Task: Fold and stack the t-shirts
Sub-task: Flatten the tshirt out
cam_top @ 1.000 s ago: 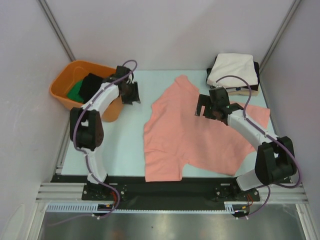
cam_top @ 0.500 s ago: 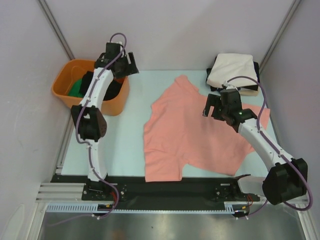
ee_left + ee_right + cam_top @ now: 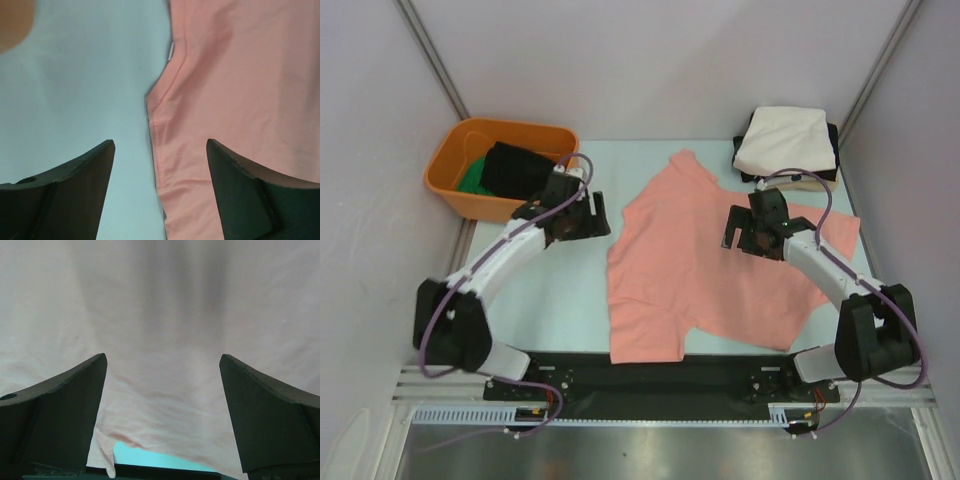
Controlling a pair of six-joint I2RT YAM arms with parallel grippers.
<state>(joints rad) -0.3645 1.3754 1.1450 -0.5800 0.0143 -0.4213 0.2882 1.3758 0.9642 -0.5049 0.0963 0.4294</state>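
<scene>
One salmon-pink t-shirt is lying spread across the table in the top view, the left gripper hovering at its left edge and the right gripper above its right half, near the folded t-shirts in the far right corner. The left wrist view is showing jaws wide apart and empty, straddling the shirt's edge; the right wrist view, jaws fully spread over pink cloth, gripping nothing.

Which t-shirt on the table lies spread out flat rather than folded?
The salmon-pink t-shirt, opened out flat in the middle of the table with its sleeves showing. The cream-white t-shirt at the far right corner is folded into a compact rectangle.
</scene>
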